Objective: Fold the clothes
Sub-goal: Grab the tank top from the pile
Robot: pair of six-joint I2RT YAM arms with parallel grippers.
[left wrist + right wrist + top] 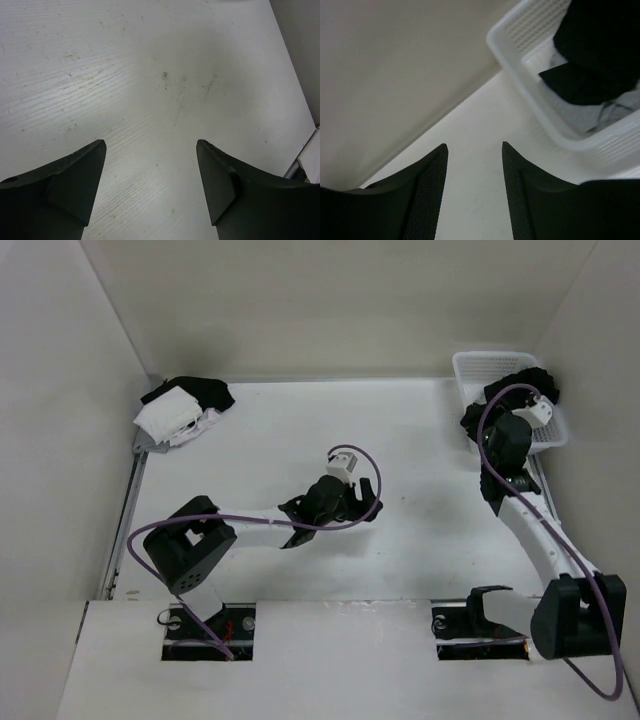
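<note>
Left gripper (151, 150): released, my two dark fingers spread wide with nothing between them, hanging over bare surface (150, 70) near the middle of the table.
Right gripper (474, 150): also released, jaws apart and holding nothing, poised at the far right just beside the basket (517, 67), with the pale wall (395, 65) to its left.
Clothes (602, 42): plain black, soft and matte, bunched into a heap inside the basket; the folds hide the outline, so I cannot make out waist or legs.
Clothes, position: in the white slatted basket at the far right corner, apart from both of my grippers; from above, some black fabric reaches the basket's far right rim.
Under the clothes: a strip of light grey cloth (620, 102) shows on the basket floor, with thin dark cords lying on it.
Far left corner: a white-and-black pile (180, 410) of fabric sits on the surface, well apart from either arm.
</note>
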